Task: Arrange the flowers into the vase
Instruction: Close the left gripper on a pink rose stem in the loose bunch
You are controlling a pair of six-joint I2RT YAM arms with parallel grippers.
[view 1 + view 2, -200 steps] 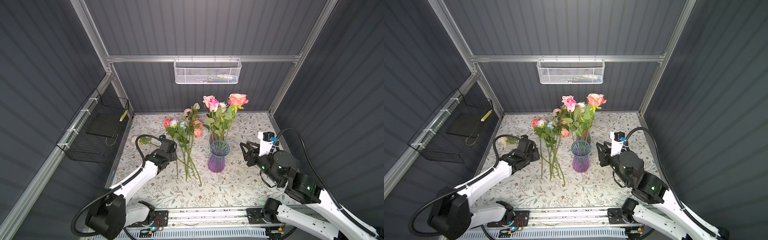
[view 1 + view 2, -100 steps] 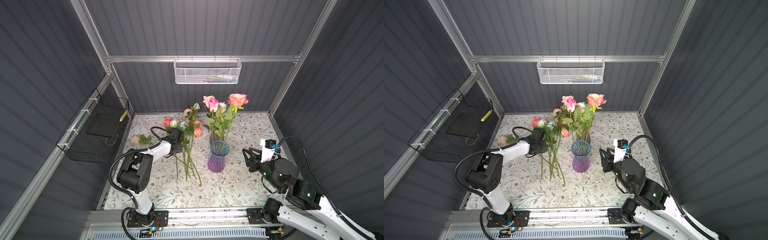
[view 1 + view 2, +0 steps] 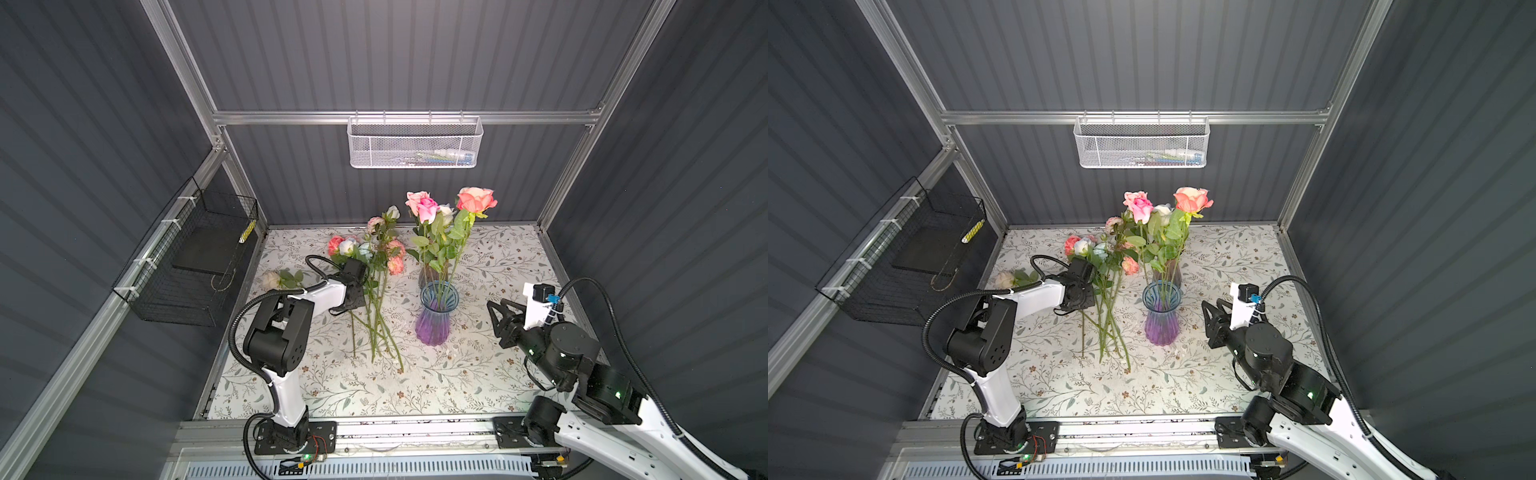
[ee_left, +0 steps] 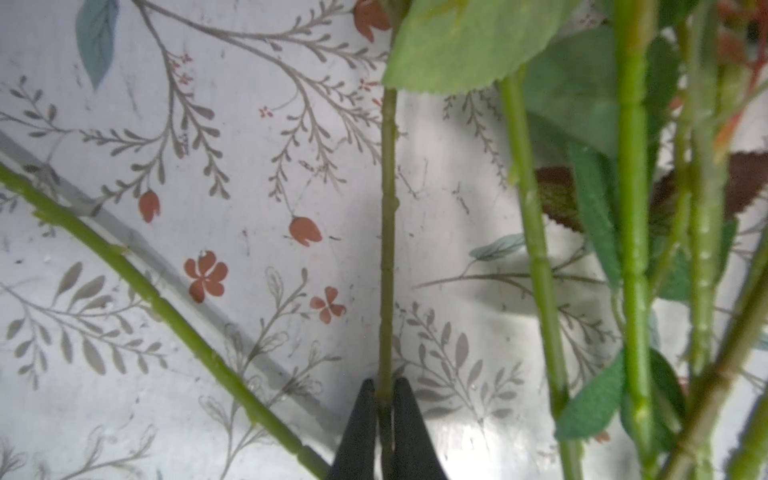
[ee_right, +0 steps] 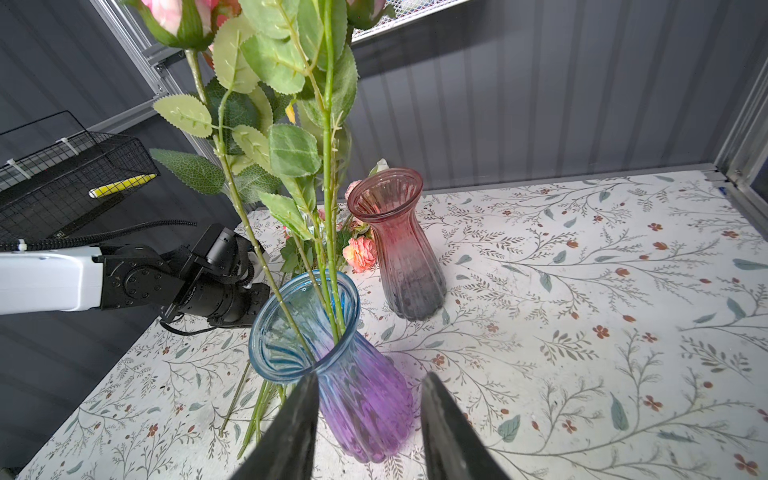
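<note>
As its arm [image 3: 326, 291] stretches low, the left hand [image 4: 385, 384] clamps one stem [image 4: 388, 232].

Leafy flowers [image 3: 379, 266] flat beside purple vase [image 3: 433, 326]

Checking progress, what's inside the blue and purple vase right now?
Several leafy green rose stems stand inside the blue-purple vase, rising well above its rim. Their lower ends are hidden by the tinted, ribbed glass.

No legible txt, labels or nos., tiny print on cam housing [image 5: 195, 291] unreadable
</note>
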